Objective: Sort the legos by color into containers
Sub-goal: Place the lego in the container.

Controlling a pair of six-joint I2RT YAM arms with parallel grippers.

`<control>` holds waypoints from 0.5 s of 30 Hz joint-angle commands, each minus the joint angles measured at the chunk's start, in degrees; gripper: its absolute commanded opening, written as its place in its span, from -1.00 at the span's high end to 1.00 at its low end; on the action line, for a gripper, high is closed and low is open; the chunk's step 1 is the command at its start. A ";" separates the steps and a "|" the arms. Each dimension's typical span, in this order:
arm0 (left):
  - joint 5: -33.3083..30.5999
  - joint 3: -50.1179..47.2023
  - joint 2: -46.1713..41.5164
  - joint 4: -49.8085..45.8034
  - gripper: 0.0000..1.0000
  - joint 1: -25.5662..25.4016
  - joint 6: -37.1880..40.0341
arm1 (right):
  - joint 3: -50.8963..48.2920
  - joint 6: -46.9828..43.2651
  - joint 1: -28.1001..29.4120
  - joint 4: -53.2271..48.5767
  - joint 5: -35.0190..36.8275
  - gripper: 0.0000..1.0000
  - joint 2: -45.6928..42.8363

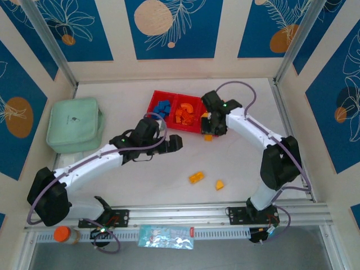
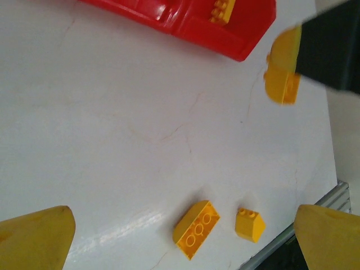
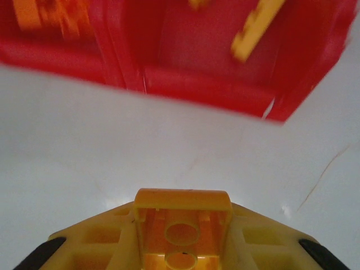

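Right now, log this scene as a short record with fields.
right hand: shut on a yellow brick, just short of the red tray
left hand: open, empty, above the table
loose on table: two yellow bricks
tray contents: blue bricks in left compartment, orange bricks in middle

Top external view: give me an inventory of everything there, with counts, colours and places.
red plastic three-compartment tray: one, red, far middle of table
blue toy bricks: several, blue, tray's left compartment
orange toy bricks: several, orange, middle compartment
loose yellow toy bricks: two, yellow, on table nearer the arms
mint-green soft pouch: one, green, table's left
orange-lidded jar: one, near-left corner
left gripper: open, empty, beside tray
right gripper: shut on yellow toy brick, in front of tray
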 commanded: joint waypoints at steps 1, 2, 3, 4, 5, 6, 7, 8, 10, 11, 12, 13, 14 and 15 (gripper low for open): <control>-0.64 2.79 1.00 -1.80 -0.99 0.27 2.46 | 5.89 -2.94 -2.48 -1.96 2.09 0.39 4.80; -0.65 3.13 1.19 -1.82 -0.99 0.32 2.62 | 7.96 -3.25 -3.14 -1.62 2.23 0.39 6.41; -0.63 3.41 1.30 -1.89 -0.99 0.48 2.77 | 10.03 -3.53 -3.84 -1.45 2.24 0.39 8.02; -0.51 3.66 1.44 -1.98 -0.99 0.65 2.91 | 11.75 -3.68 -4.40 -1.33 2.30 0.39 9.74; -0.39 3.98 1.61 -2.09 -0.99 0.92 3.20 | 14.03 -3.58 -4.92 -1.28 2.42 0.39 11.64; -0.34 4.35 1.82 -2.33 -0.99 1.13 3.38 | 16.12 -3.54 -5.65 -1.25 2.10 0.39 13.46; -0.27 4.63 2.06 -2.60 -0.99 1.26 3.51 | 17.75 -3.62 -6.01 -1.23 1.89 0.39 15.11; -0.20 4.92 2.18 -2.91 -0.99 1.52 3.69 | 19.96 -3.75 -6.30 -1.06 2.00 0.39 17.11; -0.12 5.19 2.44 -2.88 -0.99 1.96 3.93 | 23.73 -3.88 -6.86 -1.04 2.06 0.39 20.81; 0.00 5.29 2.60 -2.93 -0.99 2.26 4.03 | 25.83 -3.97 -7.14 -1.31 2.10 0.39 22.97; 0.17 5.44 2.71 -2.90 -0.99 2.46 4.21 | 27.99 -4.06 -7.50 -1.61 2.06 0.39 25.05; 0.26 5.61 2.94 -2.92 -0.99 2.72 4.29 | 29.94 -4.06 -7.79 -2.10 2.10 0.39 26.77; 0.44 5.74 3.08 -3.08 -0.99 3.03 4.39 | 32.01 -4.15 -8.05 -2.57 1.94 0.39 28.55; 0.66 5.90 3.28 -3.06 -0.99 3.19 4.48 | 33.78 -4.24 -8.32 -2.76 1.69 0.39 30.09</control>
